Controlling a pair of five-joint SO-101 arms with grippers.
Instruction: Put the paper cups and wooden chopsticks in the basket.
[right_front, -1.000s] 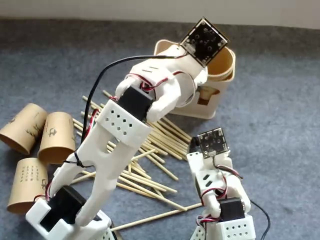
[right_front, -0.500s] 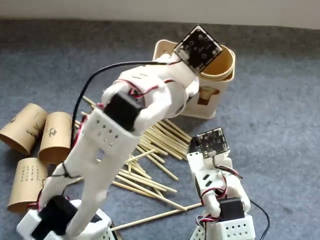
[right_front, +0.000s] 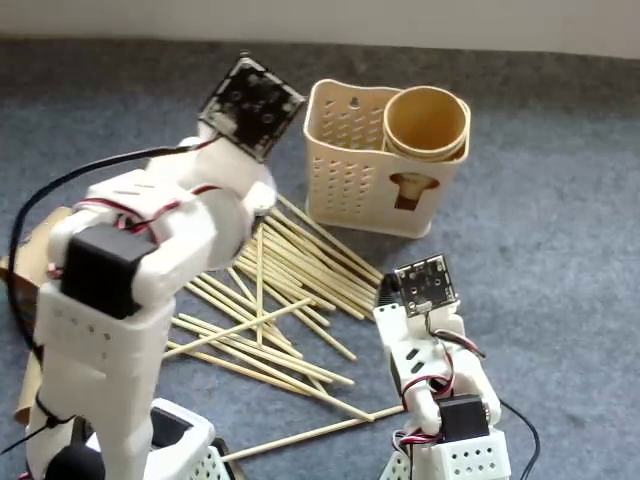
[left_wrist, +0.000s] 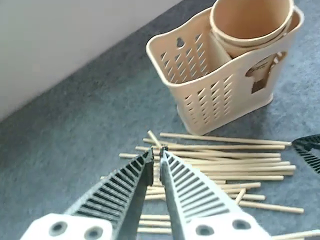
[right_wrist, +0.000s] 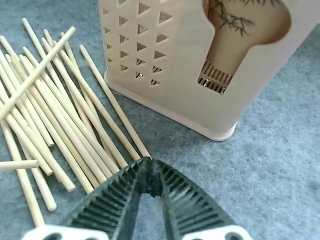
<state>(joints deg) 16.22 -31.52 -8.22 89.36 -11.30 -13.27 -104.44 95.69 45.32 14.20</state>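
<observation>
Two paper cups (right_front: 427, 125) are sitting nested in the basket (right_front: 348, 178). Left gripper (left_wrist: 156, 154) and right gripper (right_wrist: 149, 171) are hovering by the chopsticks (right_front: 290, 266), jaws pinched together, empty

Left arm (right_front: 130, 270): raised high, lower link standing nearly upright from its base, forearm angled forward and away. Wrist camera board (right_front: 250, 105) sits at the far end, tilted, facing up.
Left gripper (left_wrist: 156, 154): pointing forward and down. The 2 ribbed fingers (left_wrist: 125, 187) are nearly together with a thin slit between them, nothing held.
Right arm (right_front: 435, 380): folded low and compact over its base.
Right gripper (right_wrist: 148, 166): tips meeting, nothing between them.
</observation>
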